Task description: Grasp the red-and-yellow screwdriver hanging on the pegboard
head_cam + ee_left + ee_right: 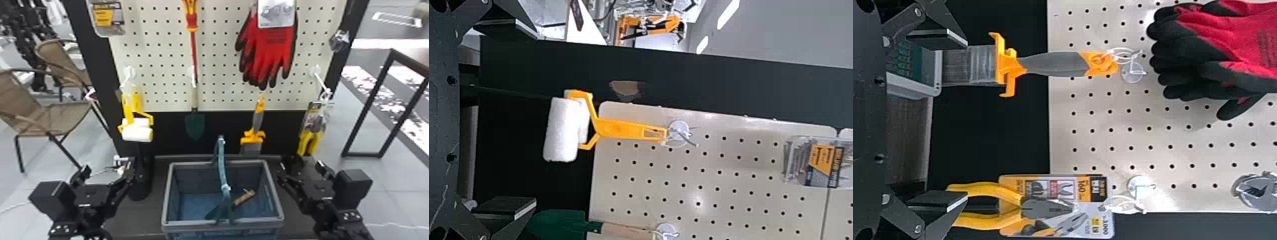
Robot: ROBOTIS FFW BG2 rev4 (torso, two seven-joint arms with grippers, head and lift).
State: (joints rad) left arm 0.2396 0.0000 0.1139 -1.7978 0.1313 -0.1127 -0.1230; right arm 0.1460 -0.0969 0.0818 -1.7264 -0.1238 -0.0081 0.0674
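Head view: red-and-yellow screwdriver point(192, 28) hangs untouched on the pegboard point(159, 48); left end effector point(521, 117) and right end effector point(948, 120) both released, grasp pending.

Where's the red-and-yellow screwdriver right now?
Head view: the red-and-yellow screwdriver hangs top centre on the pegboard, left of the red gloves, directly above the green trowel.

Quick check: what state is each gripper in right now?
Left gripper: open, holding nothing.
Right gripper: open, holding nothing.
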